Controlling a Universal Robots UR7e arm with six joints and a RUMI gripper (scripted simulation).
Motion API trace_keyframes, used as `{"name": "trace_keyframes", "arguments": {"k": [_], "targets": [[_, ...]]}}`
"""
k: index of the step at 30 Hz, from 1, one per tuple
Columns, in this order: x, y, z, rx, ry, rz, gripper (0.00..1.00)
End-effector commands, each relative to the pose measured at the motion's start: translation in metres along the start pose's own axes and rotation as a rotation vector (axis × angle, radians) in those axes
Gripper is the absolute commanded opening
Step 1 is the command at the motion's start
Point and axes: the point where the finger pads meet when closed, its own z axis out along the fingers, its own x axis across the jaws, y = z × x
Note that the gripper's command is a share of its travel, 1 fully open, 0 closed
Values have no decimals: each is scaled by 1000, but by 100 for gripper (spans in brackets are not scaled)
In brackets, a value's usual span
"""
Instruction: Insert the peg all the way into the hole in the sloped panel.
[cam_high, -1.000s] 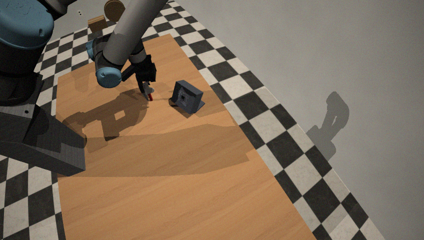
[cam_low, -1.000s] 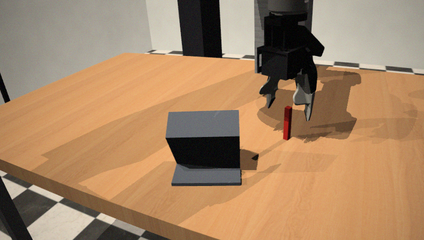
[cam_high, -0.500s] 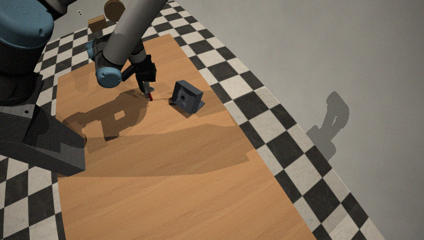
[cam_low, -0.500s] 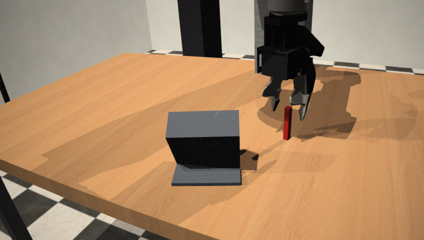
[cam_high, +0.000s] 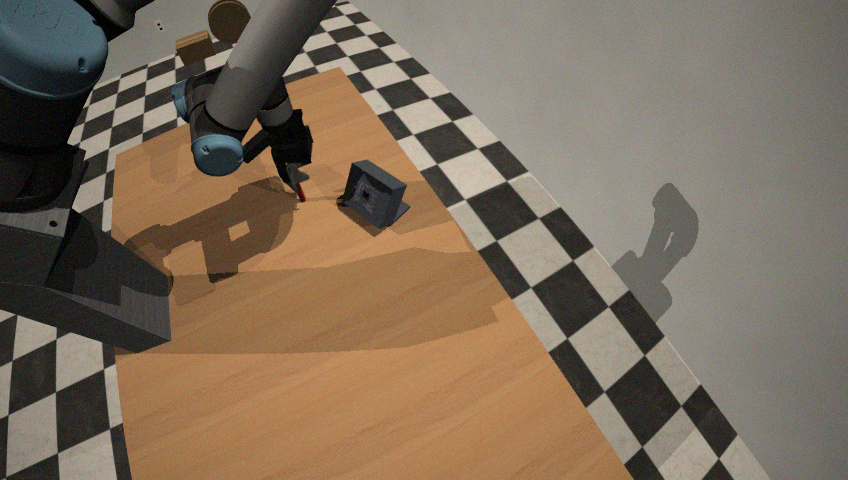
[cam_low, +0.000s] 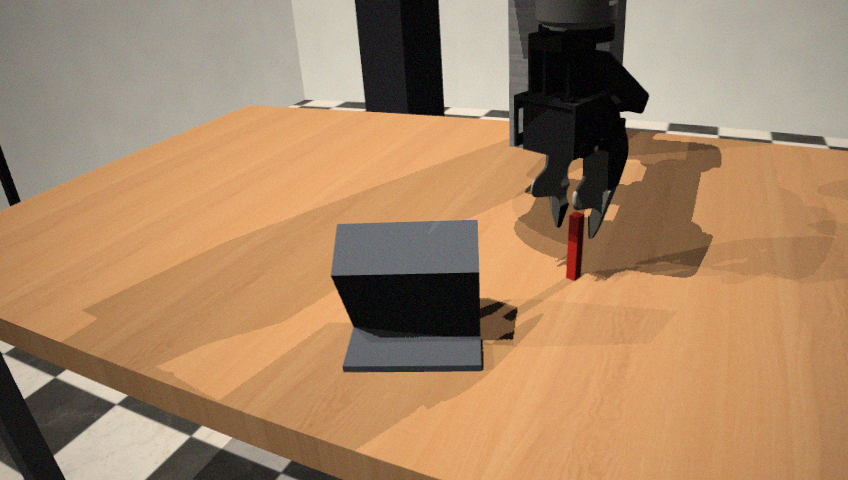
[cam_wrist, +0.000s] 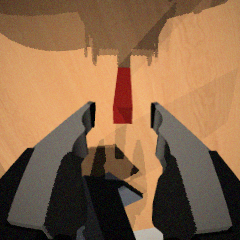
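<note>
From the near edge of the wooden table (cam_low: 178, 380), the first thing met is the dark grey sloped panel block on its flat grey foot (cam_low: 410, 285), sitting in the lower middle of the exterior view with its back turned this way. The small square hole (cam_high: 364, 194) shows only in the top view, on the slanted face that looks toward the arm.

Beyond it, right of centre, the slim red square-section peg (cam_low: 574, 246) stands upright on the table, its long axis vertical, well apart from the panel. The black two-jaw gripper (cam_low: 573, 221) hangs straight above it, pointing down, with the peg's top end rising between the two tapered fingertips (cam_low: 558, 211).

In the wrist view the peg sits dead centre in the upper middle of the frame, a grey finger on either side, and a sliver of table shows between each pad and the red faces. So the fingers are partly drawn in but not yet gripping; they hold nothing (the gap looks small on both sides).

My guess is that closing the jaws will catch only the upper part of the peg, unless the gripper drops a little lower first.
</note>
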Motion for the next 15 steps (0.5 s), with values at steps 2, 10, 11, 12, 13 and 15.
{"name": "trace_keyframes", "arguments": {"k": [2, 10, 11, 12, 13, 15], "targets": [[0, 0, 0, -1, 1, 0, 20], [0, 0, 0, -1, 1, 0, 11], [0, 0, 0, -1, 1, 0, 10], [0, 0, 0, -1, 1, 0, 8], [0, 0, 0, -1, 1, 0, 7], [0, 0, 0, -1, 1, 0, 4]]}}
